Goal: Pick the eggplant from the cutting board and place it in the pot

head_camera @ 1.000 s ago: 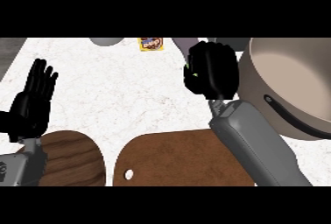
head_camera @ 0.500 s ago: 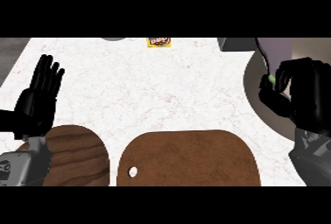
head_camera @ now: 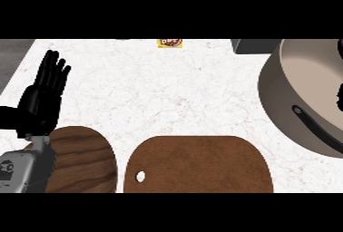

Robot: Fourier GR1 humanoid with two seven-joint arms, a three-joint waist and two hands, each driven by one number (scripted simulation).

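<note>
The brown cutting board (head_camera: 201, 165) lies at the bottom centre with a small hole near its left end, and nothing shows on it. No eggplant is in sight. The large beige pot (head_camera: 285, 97) with a dark handle fills the right side and is cut off by the edge. My left hand (head_camera: 41, 102) rests open at the left, fingers up, holding nothing. Only a dark sliver of my right hand (head_camera: 339, 97) shows at the right edge, over the pot's inside.
A round dark wooden board (head_camera: 84, 158) lies at the bottom left, partly under my left forearm. A small yellow packet (head_camera: 169, 42) sits at the far edge of the white counter (head_camera: 167, 90). A grey block (head_camera: 254, 45) stands behind the pot.
My right hand has swung from mid-counter to the right over the pot and is now almost out of view. The left hand has stayed put.
</note>
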